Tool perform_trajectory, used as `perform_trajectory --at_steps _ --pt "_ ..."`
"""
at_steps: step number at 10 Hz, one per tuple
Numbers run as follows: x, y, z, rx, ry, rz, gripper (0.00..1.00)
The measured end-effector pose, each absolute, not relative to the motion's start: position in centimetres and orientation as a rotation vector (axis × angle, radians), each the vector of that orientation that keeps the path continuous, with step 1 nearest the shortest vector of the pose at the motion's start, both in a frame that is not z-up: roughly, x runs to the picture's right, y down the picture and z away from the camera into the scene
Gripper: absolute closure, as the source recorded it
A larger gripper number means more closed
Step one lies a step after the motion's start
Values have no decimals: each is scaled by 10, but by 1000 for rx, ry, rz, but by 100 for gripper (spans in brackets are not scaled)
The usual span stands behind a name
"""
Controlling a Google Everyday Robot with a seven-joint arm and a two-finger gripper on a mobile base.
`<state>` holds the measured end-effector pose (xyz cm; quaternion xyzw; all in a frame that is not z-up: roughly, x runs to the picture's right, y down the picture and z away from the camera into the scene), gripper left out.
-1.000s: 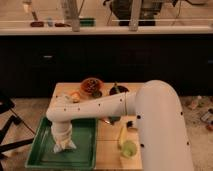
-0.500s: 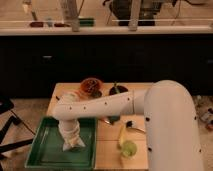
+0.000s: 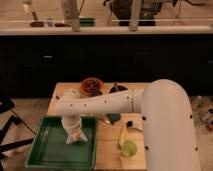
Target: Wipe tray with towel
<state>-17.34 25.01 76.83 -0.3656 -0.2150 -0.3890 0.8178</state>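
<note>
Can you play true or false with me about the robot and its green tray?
1. The white towel is inside the green tray. True.
2. The gripper is up high over the bowl. False: it is down over the tray, right at the towel.
3. The yellow banana lies in the tray. False: it lies on the table, to the right of the tray.
4. The bowl sits at the far side of the table, behind the arm. True.
5. A round green fruit sits next to the banana. True.
</note>
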Motion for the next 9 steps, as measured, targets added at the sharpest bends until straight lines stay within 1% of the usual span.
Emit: perform_trajectory --at_steps 4,6,9 --pt "-204 246 780 -747 -495 -855 99" --pt "-226 258 781 -760 -556 -898 99" --pt "-230 280 772 -811 -621 -945 99"
